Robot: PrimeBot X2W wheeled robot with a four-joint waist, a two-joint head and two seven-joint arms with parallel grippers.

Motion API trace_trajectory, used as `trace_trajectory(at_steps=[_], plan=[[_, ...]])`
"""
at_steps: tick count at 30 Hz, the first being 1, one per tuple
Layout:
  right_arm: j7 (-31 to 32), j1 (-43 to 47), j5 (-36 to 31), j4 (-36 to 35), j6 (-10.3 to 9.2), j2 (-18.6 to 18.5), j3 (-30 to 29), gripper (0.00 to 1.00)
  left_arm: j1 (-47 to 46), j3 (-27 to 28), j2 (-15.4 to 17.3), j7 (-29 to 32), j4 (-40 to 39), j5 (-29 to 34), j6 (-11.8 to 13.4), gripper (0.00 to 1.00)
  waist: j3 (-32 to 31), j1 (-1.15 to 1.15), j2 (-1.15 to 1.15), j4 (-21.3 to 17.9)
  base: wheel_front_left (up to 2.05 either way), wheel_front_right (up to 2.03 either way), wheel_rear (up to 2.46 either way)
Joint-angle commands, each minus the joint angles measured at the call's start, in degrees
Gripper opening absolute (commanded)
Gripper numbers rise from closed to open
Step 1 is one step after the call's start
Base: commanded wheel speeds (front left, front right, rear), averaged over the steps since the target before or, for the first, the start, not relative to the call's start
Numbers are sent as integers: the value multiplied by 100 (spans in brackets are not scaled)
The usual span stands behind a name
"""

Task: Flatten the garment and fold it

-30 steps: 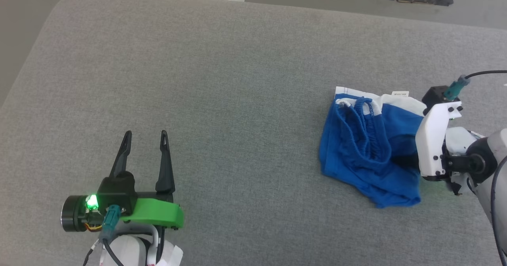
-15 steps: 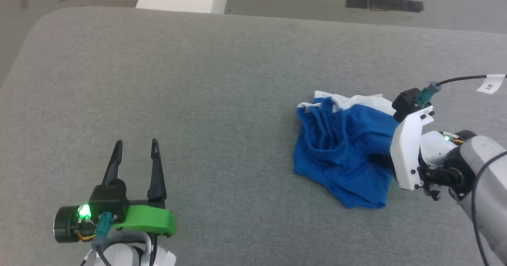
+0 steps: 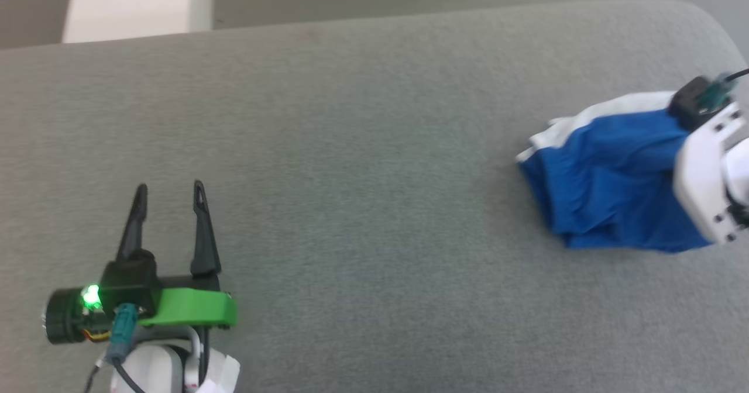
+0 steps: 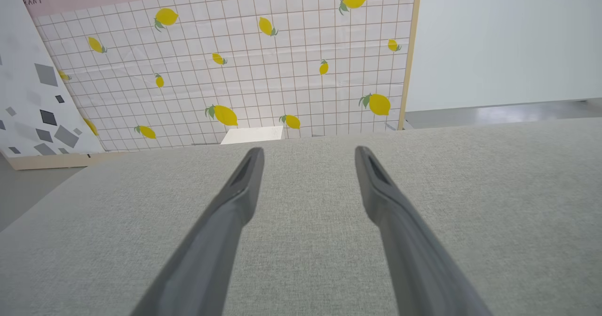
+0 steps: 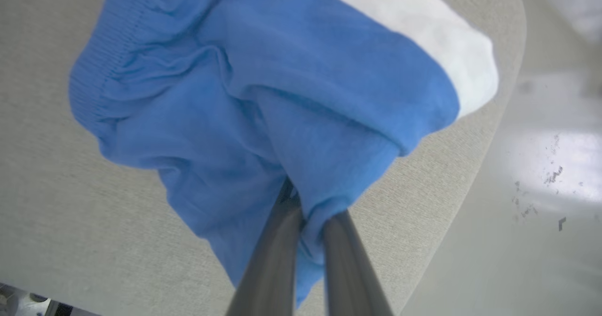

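The garment (image 3: 608,188), bright blue shorts with a white trim band, hangs bunched at the right side of the grey table (image 3: 351,147). In the right wrist view the garment (image 5: 263,99) droops in folds, lifted off the cloth surface. My right gripper (image 5: 308,203) is shut on a fold of its blue fabric; in the head view its fingers are hidden behind its white wrist housing (image 3: 705,188). My left gripper (image 3: 168,197) rests open at the lower left, far from the garment, with nothing between its fingers (image 4: 235,198).
The grey table's rounded far-right corner (image 3: 708,19) lies just beyond the garment, with bare floor (image 5: 541,165) past it. A white box (image 3: 129,4) stands behind the far edge. A lemon-patterned tiled panel (image 4: 235,62) stands beyond the table.
The head camera has swung, shifting the whole picture. My right gripper closed on the garment and raised it, so the fabric now hangs bunched. The left gripper stays open.
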Motion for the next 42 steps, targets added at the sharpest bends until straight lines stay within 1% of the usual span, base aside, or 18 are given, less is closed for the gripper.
trace_trajectory(at_steps=[1, 6, 11, 17, 23, 24, 25, 29, 31, 33, 35, 37, 39, 42], plan=[[-73, -158, -91, 69, -9, -79, 43, 0, -128, 46, 88, -22, -53, 61, -7, 100, 506, 0, 0, -490, 0, 0, 0], [-207, -562, -467, 455, -9, -410, 182, 0, -280, 44, 182, -22, -260, 125, 2, 100, 917, 0, 0, -607, 0, 0, 0], [-402, -865, -610, 1159, -9, -479, -22, 0, -448, 17, 260, -22, -477, 158, 12, 100, 1303, 0, 0, -605, 0, 0, 0], [-729, -1134, -791, 2064, -9, -273, -393, 0, -679, -40, 343, -22, -628, 171, 4, 100, 1685, 0, 0, -462, 0, 0, 0], [-974, -1201, -962, 2939, -9, 150, -649, 0, -747, -57, 358, -22, -679, 148, 58, 100, 1779, 0, 0, -271, 0, 0, 0], [-1018, -1211, -1028, 3094, -9, 209, -681, 30, -732, -53, 355, -22, -679, 141, 74, 100, 1747, 0, 0, -246, 0, 0, 0], [-1070, -1221, -1088, 3205, -9, 253, -710, 100, -717, -50, 352, -22, -673, 133, 85, 100, 1710, 0, 0, -229, 0, 0, 0], [-1440, -1256, -1328, 3561, -9, 342, -808, 100, -625, -44, 324, -22, -631, 102, 132, 100, 1393, 0, 0, -161, 0, 0, 0], [-1725, -1276, -1533, 3617, -9, 294, -789, 100, -572, -39, 308, -22, -600, 80, 146, 100, 1180, 0, 0, -130, 0, 0, 0], [-2173, -1307, -1709, 3613, -9, 255, -835, 100, -492, -26, 287, -22, -569, 60, 166, 100, 933, 0, 0, -101, 0, 0, 0], [-2745, -1327, -1924, 3576, -9, 254, -940, 100, -387, -15, 260, -22, -552, 45, 189, 100, 686, 0, 0, -66, 0, 0, 0], [-3454, -1335, -2088, 3537, -9, 329, -1218, 100, -270, 7, 241, -22, -527, 27, 208, 100, 465, 0, 0, -34, 0, 0, 0], [-4206, -1237, -2117, 3541, -9, 560, -1602, 100, -141, 44, 221, -22, -495, -8, 216, 100, 238, 0, 0, -2, 0, 0, 0], [-5162, -1047, -2255, 3541, -9, 894, -2077, 100, 37, 77, 190, -22, -430, -37, 219, 100, -90, 0, 0, 65, 0, 0, 0]])
